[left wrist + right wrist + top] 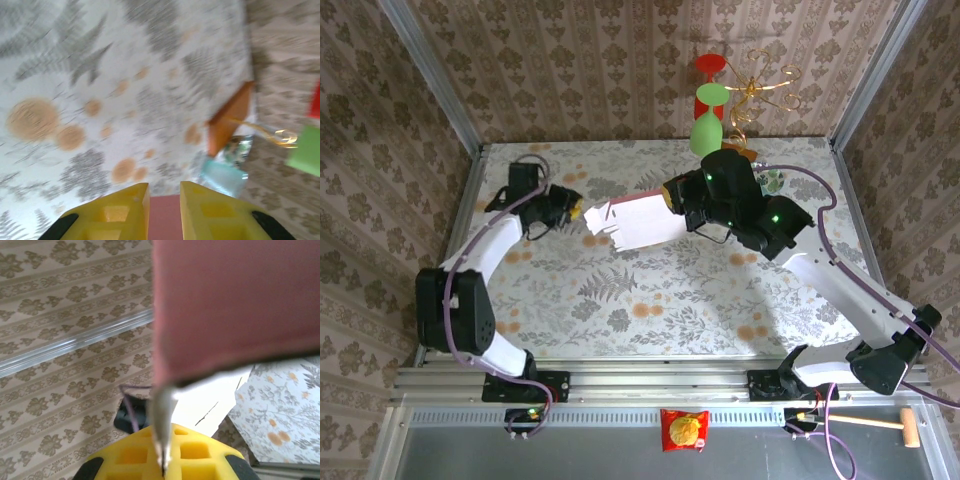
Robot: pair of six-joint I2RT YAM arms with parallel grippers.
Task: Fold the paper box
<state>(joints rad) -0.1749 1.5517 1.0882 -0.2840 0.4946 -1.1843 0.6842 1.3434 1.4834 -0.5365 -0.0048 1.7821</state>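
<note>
**Paper box** [638, 222]: a flat cut-out of thin card, pink outside and whitish inside, with tabs along its left edge. It hangs in the air above the far middle of the table [620, 300], clear of the fern-print cloth.

**Right gripper** [163, 437]: clenched on the box's right end. In the right wrist view the card runs edge-on into the closed seam between the yellow fingers [212, 442].

**Left gripper** [164, 192]: over the table's far left, at the tabbed edge of the box. Pink card shows in the narrow gap between its fingers [140, 200]. They are part open and do not pinch it.

**Handling (judged):** the card is probably light and smooth, stiff across a panel but ready to bow, crease or tear at the tabs. A hold on a broad panel close to a score line should serve better than one on a tab, and a one-ended grip is likely to let the free end sag.

**Surroundings:** a gold wire ornament [765, 80] and red and green shapes [708, 115] stand at the table's far edge. A snack packet [682, 430] and a wooden mallet [885, 424] lie on the metal ledge below its near edge.
</note>
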